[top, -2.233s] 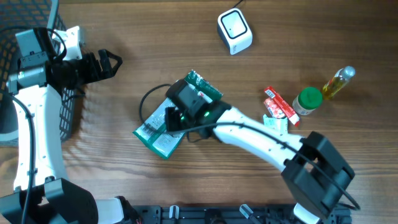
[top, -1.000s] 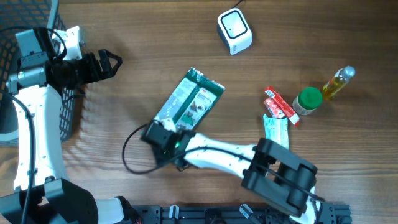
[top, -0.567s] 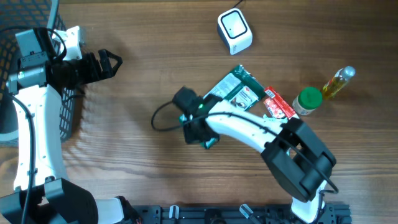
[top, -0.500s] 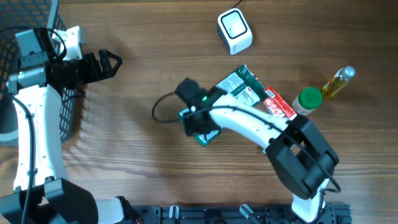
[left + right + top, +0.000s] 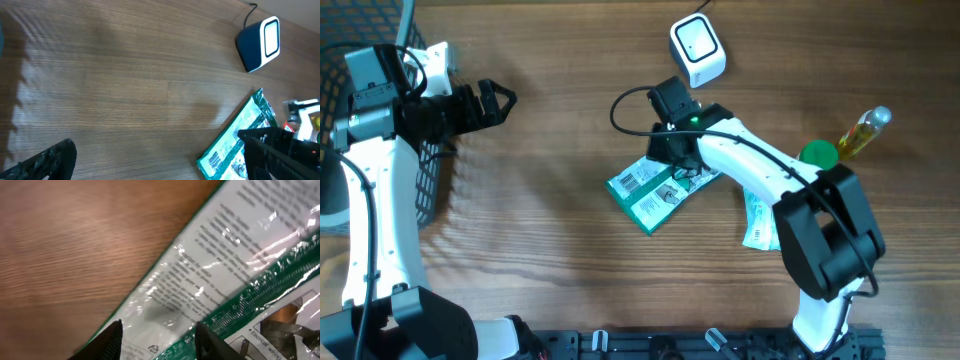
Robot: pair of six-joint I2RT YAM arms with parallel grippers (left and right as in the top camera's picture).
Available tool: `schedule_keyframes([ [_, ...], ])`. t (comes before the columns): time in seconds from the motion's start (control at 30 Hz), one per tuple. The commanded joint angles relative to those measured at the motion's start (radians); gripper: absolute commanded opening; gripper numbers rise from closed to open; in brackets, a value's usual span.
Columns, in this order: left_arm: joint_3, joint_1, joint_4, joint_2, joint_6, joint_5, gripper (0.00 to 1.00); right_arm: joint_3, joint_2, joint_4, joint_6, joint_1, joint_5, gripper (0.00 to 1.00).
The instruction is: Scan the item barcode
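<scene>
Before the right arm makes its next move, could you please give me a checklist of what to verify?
1. Packet lying flat on the table: ok.
2. Barcode facing up and uncovered: ok.
3. Barcode presented at the scanner: not ok, the packet lies apart from it.
4. Right gripper fingers apart over the packet: ok.
5. Left gripper open, far from the packet: ok.

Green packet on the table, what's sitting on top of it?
The right gripper is over the green packet's upper right end, covering that part. The rest lies bare, barcode showing. Contact cannot be told.
</scene>
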Motion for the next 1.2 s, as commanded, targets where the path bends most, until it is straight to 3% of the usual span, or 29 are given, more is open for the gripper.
schedule_keyframes([
  [0.0,0.005,-0.002,0.002,0.005,0.015,0.008,1.00,0.010,0.061,0.005,0.055,0.010,0.042,0.50],
  [0.23,0.005,-0.002,0.002,0.005,0.015,0.008,1.00,0.010,0.172,0.109,-0.133,0.060,-0.223,0.52],
  [0.43,0.005,-0.002,0.002,0.005,0.015,0.008,1.00,0.010,0.179,0.109,-0.501,0.179,-0.333,0.48],
  [0.5,0.005,-0.002,0.002,0.005,0.015,0.008,1.00,0.010,0.179,0.074,-0.619,0.218,-0.298,0.54],
  [0.57,0.005,-0.002,0.002,0.005,0.015,0.008,1.00,0.010,0.179,0.047,-0.632,0.234,-0.188,0.62],
  [0.67,0.005,-0.002,0.002,0.005,0.015,0.008,1.00,0.041,0.166,0.015,-0.622,0.229,-0.046,0.63],
  [0.8,0.005,-0.002,0.002,0.005,0.015,0.008,1.00,0.222,0.123,-0.132,-0.523,0.215,-0.074,0.60],
  [0.83,0.005,-0.002,0.002,0.005,0.015,0.008,1.00,0.248,0.117,-0.166,-0.480,0.216,-0.085,0.59],
  [0.87,0.005,-0.002,0.002,0.005,0.015,0.008,1.00,0.269,0.108,-0.220,-0.378,0.216,-0.089,0.50],
  [0.97,0.005,-0.002,0.002,0.005,0.015,0.008,1.00,0.259,0.110,-0.290,-0.154,0.216,-0.089,0.47],
  [1.0,0.005,-0.002,0.002,0.005,0.015,0.008,1.00,0.239,0.110,-0.290,-0.087,0.216,-0.090,0.47],
  [1.1,0.005,-0.002,0.002,0.005,0.015,0.008,1.00,0.189,0.110,-0.284,0.095,0.220,-0.089,0.27],
  [1.17,0.005,-0.002,0.002,0.005,0.015,0.008,1.00,0.151,0.110,-0.235,0.149,0.224,-0.065,0.25],
])
